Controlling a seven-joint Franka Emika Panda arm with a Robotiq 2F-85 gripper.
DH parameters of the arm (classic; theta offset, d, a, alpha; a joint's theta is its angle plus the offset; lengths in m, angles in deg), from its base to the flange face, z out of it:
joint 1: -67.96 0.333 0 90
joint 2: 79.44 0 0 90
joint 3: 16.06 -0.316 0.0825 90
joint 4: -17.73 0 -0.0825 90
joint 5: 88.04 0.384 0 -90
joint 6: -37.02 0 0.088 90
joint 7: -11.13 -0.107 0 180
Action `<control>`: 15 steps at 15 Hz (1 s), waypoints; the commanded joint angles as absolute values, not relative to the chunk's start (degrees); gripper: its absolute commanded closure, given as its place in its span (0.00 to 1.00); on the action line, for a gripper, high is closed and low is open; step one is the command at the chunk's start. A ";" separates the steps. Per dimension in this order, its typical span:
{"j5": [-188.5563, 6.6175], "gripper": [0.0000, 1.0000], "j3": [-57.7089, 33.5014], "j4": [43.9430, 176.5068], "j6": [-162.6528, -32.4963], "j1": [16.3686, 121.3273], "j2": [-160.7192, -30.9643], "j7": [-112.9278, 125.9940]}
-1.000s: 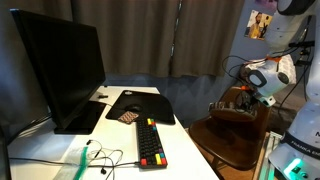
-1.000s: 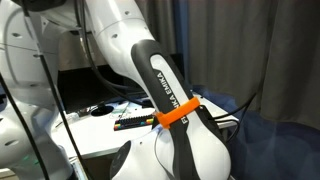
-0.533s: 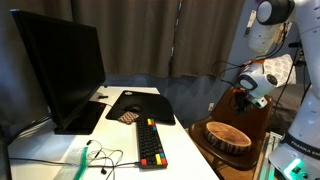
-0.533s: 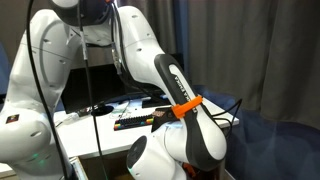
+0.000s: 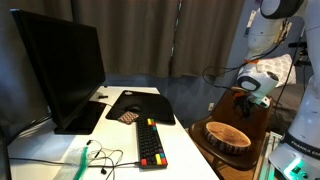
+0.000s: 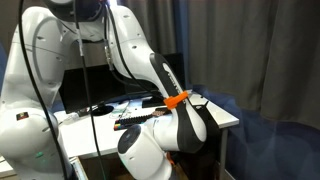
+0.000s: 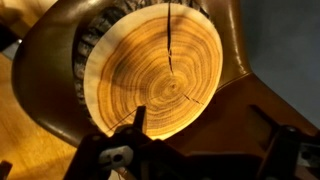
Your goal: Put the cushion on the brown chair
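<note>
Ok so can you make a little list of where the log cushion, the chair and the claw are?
cushion: lying flat on the chair seat, rings facing up
brown chair: next to the desk, cushion on it
claw: open, above the cushion, holding nothing
desk: has a monitor and a keyboard on it

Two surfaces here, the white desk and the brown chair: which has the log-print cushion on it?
The brown chair: the cushion lies in its glossy seat. The white desk holds a monitor, keyboard and dark mat.
</note>
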State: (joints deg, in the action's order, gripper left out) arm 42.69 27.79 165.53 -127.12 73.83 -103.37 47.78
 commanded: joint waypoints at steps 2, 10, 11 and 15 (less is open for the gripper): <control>28.65 0.00 39.40 173.04 -135.07 79.95 -87.18 59.03; 23.98 0.00 45.49 172.44 -155.19 84.20 -66.14 88.93; 23.28 0.00 42.98 172.72 -157.65 82.14 -63.50 92.07; 17.45 0.00 29.97 179.01 -162.94 70.51 -53.18 99.54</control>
State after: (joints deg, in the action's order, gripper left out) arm 20.17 36.63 173.80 -158.79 77.31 -64.50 91.59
